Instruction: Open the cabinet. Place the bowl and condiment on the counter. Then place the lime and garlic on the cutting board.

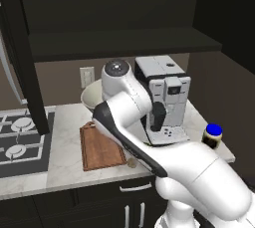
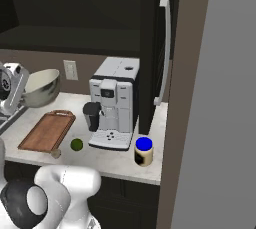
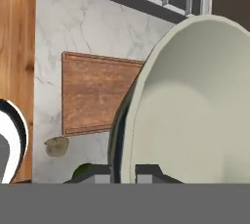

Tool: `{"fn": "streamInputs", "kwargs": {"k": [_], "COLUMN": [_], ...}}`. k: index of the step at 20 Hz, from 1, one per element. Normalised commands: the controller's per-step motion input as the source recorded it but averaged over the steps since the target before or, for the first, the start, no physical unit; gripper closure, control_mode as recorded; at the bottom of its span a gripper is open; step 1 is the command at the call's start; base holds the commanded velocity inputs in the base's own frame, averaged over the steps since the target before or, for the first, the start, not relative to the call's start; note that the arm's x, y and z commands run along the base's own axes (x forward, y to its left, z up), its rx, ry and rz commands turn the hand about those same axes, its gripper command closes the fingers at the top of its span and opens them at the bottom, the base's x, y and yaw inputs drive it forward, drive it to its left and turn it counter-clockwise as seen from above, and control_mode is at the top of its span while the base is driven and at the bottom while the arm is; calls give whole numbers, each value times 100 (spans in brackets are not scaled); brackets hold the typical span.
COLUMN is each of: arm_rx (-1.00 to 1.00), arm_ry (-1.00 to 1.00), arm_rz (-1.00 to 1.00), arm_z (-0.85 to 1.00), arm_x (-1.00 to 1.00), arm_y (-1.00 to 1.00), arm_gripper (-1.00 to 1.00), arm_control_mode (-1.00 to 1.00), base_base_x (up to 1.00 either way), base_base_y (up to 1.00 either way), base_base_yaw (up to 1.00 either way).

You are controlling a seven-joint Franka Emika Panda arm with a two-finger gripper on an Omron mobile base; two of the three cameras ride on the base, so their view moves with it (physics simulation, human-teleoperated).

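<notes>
While clamped by its rim in the closed gripper [image 3: 123, 173], bowl [image 2: 41, 87] hung at left of the right base frame, above the counter [image 2: 120, 159] behind the cutting board [image 2: 46, 131]; judged mid-step, needing a descent onto bare marble clear of board. Condiment [image 2: 143, 151] already stood lower centre-right; lime [image 2: 76, 144] and garlic [image 2: 55, 153] lay off the board's near edge. Coffee machine [image 2: 114, 104] crowded centre, cabinet [image 1: 124, 18] open above.

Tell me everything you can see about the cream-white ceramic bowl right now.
The round cream-white ceramic bowl is plain and smooth, and looks empty inside. The gripper is shut on its rim, holding it tilted in the air above the marbled counter, behind the reddish-brown wooden cutting board. Nothing else touches it.
</notes>
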Motion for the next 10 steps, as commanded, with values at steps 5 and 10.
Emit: {"fn": "streamInputs", "kwargs": {"k": [5,10], "arm_rx": [0,0], "arm_ry": [8,3], "arm_rz": [0,1], "arm_z": [-12,-25], "arm_x": [100,93], "arm_y": [4,0], "arm_gripper": [100,100], "arm_control_mode": [-100,-100], "base_base_x": [0,0], "base_base_y": [0,0], "base_base_yaw": [0,0]}}
